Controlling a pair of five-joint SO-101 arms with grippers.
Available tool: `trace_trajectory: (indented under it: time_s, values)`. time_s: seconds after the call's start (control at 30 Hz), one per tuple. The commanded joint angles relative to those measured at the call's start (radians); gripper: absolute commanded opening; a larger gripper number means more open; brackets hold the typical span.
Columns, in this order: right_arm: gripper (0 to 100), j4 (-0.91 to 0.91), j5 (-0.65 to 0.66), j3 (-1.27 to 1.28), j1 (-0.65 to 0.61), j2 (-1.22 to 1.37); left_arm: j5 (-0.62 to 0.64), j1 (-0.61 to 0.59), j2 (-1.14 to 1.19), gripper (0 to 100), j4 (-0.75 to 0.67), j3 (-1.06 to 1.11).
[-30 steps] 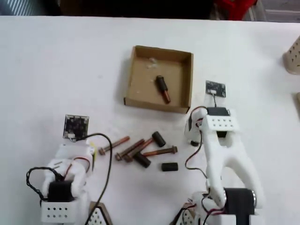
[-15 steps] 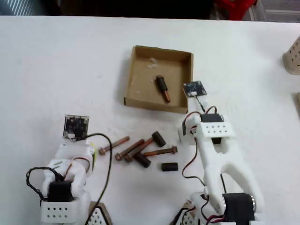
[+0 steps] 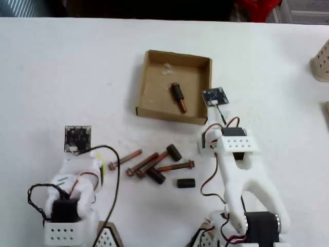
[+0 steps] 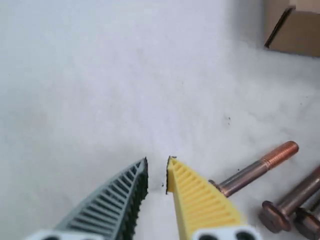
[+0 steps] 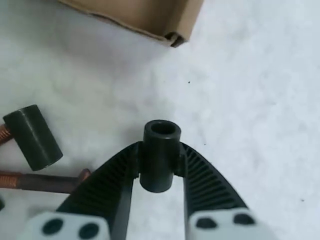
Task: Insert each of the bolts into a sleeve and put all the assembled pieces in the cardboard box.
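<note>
White table (image 3: 61, 67) with both arms at the near edge. The right arm (image 3: 241, 175) stands just off the near right corner of the cardboard box (image 3: 153, 90). The left arm (image 3: 72, 190) is low on the other side, well apart from the box. The box is open-topped and sits mid-table, with one assembled piece (image 3: 179, 97) lying inside: a dark sleeve on a copper bolt. Between the arms, in front of the box, is a loose cluster. It has a bare bolt (image 3: 125, 159) nearest the left arm, then two bolts (image 3: 146, 163) side by side. A dark sleeve (image 3: 174, 152) is at the far end of one of them, and another sleeve (image 3: 156, 176) is by the near end. Then comes a bolt (image 3: 176, 166) lying crosswise, and a lone sleeve (image 3: 186, 182) just in front of it, apart from the rest. The right gripper (image 5: 160, 146) is clamped on a black sleeve (image 5: 161, 136), held upright with its bore facing up, above the table near the box corner. The left gripper (image 4: 157, 160) has its tips a narrow gap apart with nothing between them, over bare table just beside the head end of the bare bolt.
</note>
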Motion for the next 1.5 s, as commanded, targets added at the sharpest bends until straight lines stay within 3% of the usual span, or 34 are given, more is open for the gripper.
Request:
trace_trajectory:
  time_s: [0.0,0.33,0.43,0.77,0.9,1.23,1.33,1.47]
  values:
    - [1.7,-0.010,0.014,-0.002,0.004,-0.016,0.037,-0.001,0.036,10,0.023,-0.130]
    - [1.7,-0.008,0.014,0.002,0.008,-0.016,0.040,0.036,0.642,10,0.029,-0.499]
    - [1.7,-0.008,0.014,0.002,0.005,-0.016,0.104,0.068,0.783,10,0.040,-0.569]
    - [1.7,-0.012,0.015,-0.002,0.002,-0.007,0.261,0.358,0.978,10,0.341,-0.865]
    - [1.7,-0.012,0.017,-0.002,0.002,-0.007,0.311,0.458,1.021,10,0.276,-0.842]
    - [1.7,-0.012,0.021,0.000,0.002,-0.007,0.408,0.466,1.225,10,0.048,-0.723]
    - [1.7,-0.012,0.021,0.000,0.002,-0.007,0.405,0.458,1.253,3,0.029,-0.701]
    - [1.7,-0.012,0.021,0.000,0.002,-0.007,0.404,0.426,1.253,2,0.029,-0.701]
